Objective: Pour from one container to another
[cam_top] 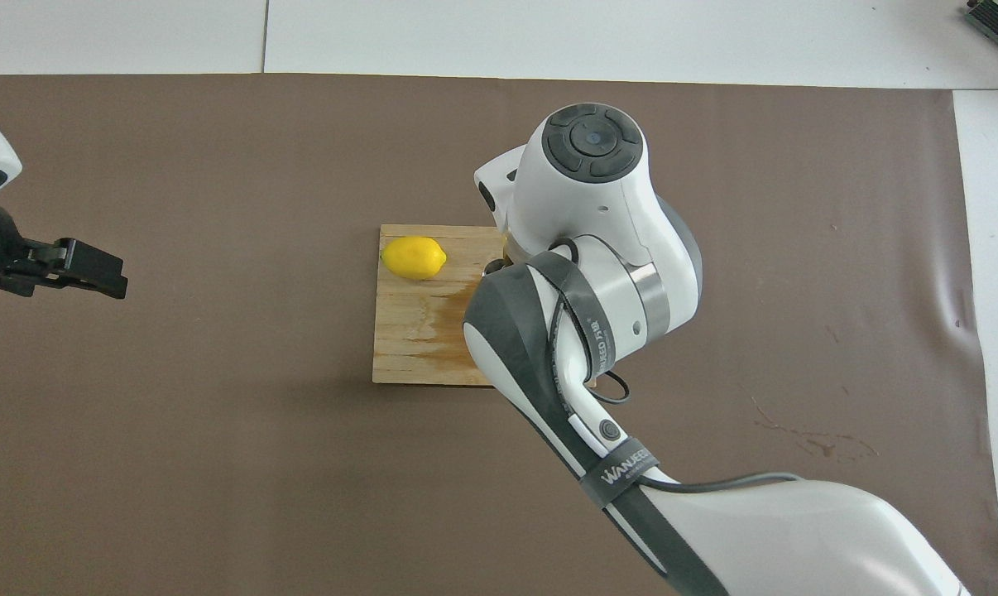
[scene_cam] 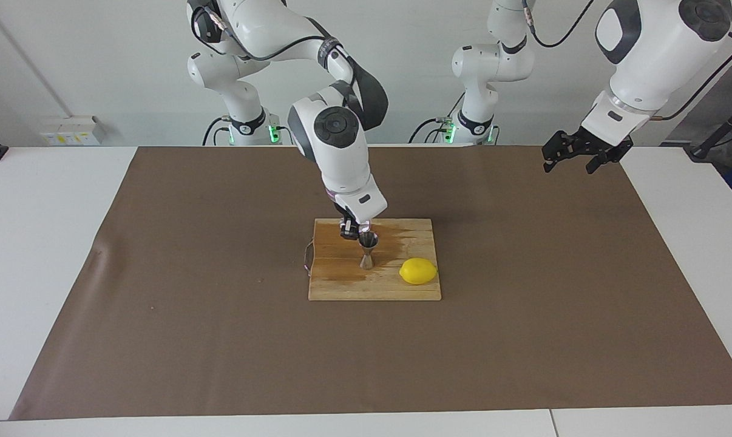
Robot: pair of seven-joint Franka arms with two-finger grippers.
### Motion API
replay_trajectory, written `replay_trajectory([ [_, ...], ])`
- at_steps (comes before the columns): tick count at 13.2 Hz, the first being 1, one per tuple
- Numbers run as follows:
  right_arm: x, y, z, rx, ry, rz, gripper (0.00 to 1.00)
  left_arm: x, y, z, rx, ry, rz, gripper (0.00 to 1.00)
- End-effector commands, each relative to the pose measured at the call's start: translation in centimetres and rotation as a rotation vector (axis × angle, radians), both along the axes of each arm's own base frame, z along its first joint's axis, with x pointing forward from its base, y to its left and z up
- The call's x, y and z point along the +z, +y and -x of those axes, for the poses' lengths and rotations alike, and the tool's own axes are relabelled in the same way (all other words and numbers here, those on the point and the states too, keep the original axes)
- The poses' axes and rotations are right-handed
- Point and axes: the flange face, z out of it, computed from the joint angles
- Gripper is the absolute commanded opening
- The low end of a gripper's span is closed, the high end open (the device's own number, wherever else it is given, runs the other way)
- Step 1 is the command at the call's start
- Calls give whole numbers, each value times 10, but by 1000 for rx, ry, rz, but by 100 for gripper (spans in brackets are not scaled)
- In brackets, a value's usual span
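Now | right tool (scene_cam: pixel 352 230) closed on glass cup (scene_cam: pixel 360 228), apparently tipped at jigger (scene_cam: pixel 368 249) mouth | jigger upright mid cutting board (scene_cam: pixel 374 285), lemon (scene_cam: pixel 418 271) beside | tilt to be kept slow, lip centred over cone | left tool (scene_cam: pixel 575 155) open, waiting over surface's corner.

Right claw (scene_cam: pixel 351 230) closed, wrist angled downward, left claw (scene_cam: pixel 575 155) open, arm waiting raised

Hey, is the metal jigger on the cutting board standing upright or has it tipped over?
Upright. The jigger stands on its lower cone on the cutting board, mouth up, beside the lemon.
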Motion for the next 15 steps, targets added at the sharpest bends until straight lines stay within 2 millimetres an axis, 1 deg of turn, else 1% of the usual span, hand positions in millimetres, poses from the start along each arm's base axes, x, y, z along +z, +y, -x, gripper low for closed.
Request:
replay_trajectory([
  [1,5,4,-6,-9,-2,40,26,2,1,9,-6,-13,-18,100],
  [6,11,5,-11,-27,1,81,25,2,2,9,-3,-13,-18,100],
  [7,11,6,-10,-26,-2,89,25,2,1,9,-6,-13,-18,100],
  [8,13,12,-6,-22,-2,98,25,2,1,9,-5,-13,-18,100],
  [13,8,13,-5,-29,1,132,24,2,2,9,-5,-13,-18,100],
  [14,7,15,-4,-25,-1,135,24,2,2,9,-5,-13,-18,100],
  [15,6,22,-1,-12,-3,144,24,2,2,9,-5,-13,-18,100],
])
